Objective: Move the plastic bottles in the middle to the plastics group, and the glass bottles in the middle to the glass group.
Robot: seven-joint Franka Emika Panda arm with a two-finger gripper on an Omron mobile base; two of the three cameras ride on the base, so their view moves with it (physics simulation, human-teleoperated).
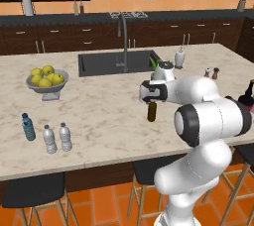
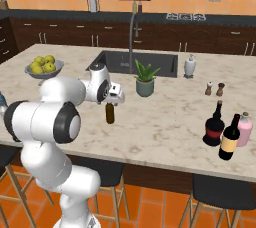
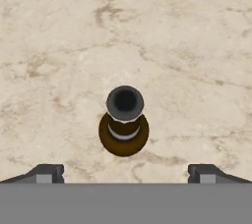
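A slim brown-olive glass bottle (image 1: 152,112) (image 2: 110,114) with a dark cap stands upright in the middle of the island. My gripper (image 1: 151,99) (image 2: 111,102) (image 3: 125,173) hangs above and just to the near side of it, open, with the bottle's cap (image 3: 125,102) ahead of the fingertips and untouched. At the counter's left end is the plastics group: a blue bottle (image 1: 28,127) and two clear ones (image 1: 49,139) (image 1: 65,137). At the right end, a tall black wine bottle (image 2: 230,137) with a yellow label stands beside the round red-banded bottle (image 2: 215,125).
A pink bottle (image 2: 245,128) stands by the glass group. A potted plant (image 2: 145,79) sits just behind the gripper, the sink (image 1: 116,62) with its faucet beyond. A bowl of lemons (image 1: 47,82), salt and pepper shakers (image 2: 214,89) and a soap dispenser (image 2: 189,66) stand further off.
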